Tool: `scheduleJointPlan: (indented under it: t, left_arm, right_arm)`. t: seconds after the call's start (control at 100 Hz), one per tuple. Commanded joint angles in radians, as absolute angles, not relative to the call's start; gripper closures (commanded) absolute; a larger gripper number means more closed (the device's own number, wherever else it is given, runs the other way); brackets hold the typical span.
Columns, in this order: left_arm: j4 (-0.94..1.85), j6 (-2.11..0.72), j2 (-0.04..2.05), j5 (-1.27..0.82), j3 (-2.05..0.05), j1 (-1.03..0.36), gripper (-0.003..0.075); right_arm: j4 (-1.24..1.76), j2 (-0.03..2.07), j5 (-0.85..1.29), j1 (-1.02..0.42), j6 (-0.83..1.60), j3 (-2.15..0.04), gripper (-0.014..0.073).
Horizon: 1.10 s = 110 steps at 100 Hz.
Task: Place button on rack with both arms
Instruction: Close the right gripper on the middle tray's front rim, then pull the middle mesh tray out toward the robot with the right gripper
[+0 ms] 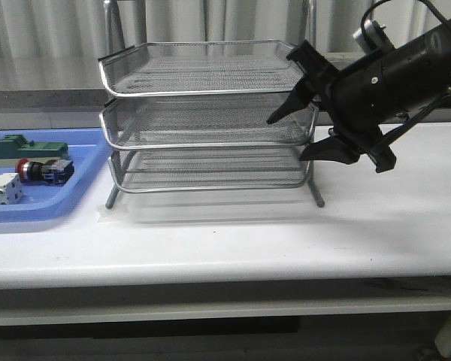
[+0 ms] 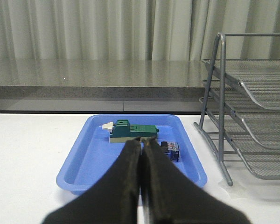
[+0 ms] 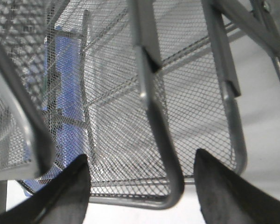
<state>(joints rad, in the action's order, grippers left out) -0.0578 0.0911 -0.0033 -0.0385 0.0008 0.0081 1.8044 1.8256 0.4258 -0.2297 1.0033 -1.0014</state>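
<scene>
Right gripper (image 1: 307, 137): fingers spread wide, empty, at the right front corner of the rack (image 1: 207, 120), level with its middle and lower tiers. Left gripper (image 2: 142, 156): fingers pressed together, nothing between them, seen only in its wrist view, aimed at the blue tray (image 2: 95, 154). Button (image 1: 43, 171): lying on its side in the blue tray, left of the rack, red cap leftward, near the green-and-cream block (image 1: 24, 150) and the white block (image 1: 1, 190). Counter (image 1: 233, 241): white. No legible writing
</scene>
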Motion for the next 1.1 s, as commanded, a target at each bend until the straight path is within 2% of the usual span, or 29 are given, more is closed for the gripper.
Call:
scheduleJointPlan:
  t: [0.0,0.2,0.44,0.56,0.81,1.09]
  left_arm:
    - [-0.058,0.102,-0.038,0.047,0.048,0.008,0.0741]
    - [-0.058,0.102,-0.038,0.047,0.048,0.008,0.0741]
    - [-0.058,0.102,-0.038,0.047,0.048,0.008,0.0741]
    - [-0.058,0.102,-0.038,0.047,0.048,0.008,0.0741]
    - [-0.058,0.102,-0.038,0.047,0.048,0.008,0.0741]
    - [-0.058,0.102,-0.038,0.047,0.048,0.008,0.0741]
  right_arm:
    - [1.883,1.793,0.491,-0.222,1.039,-1.040,0.0106]
    - [1.890,1.808,0.491,-0.222,1.039,-1.044,0.0125]
    - [1.890,1.812,0.500,-0.222,1.039,-1.044,0.0426]
    - [1.890,1.812,0.519,-0.222,1.039,-1.044,0.0512]
    - [1.853,1.812,0.555,-0.222,1.039,-1.041,0.0524]
    - [1.851,1.803,0.599,-0.222,1.071,-0.940,0.0524]
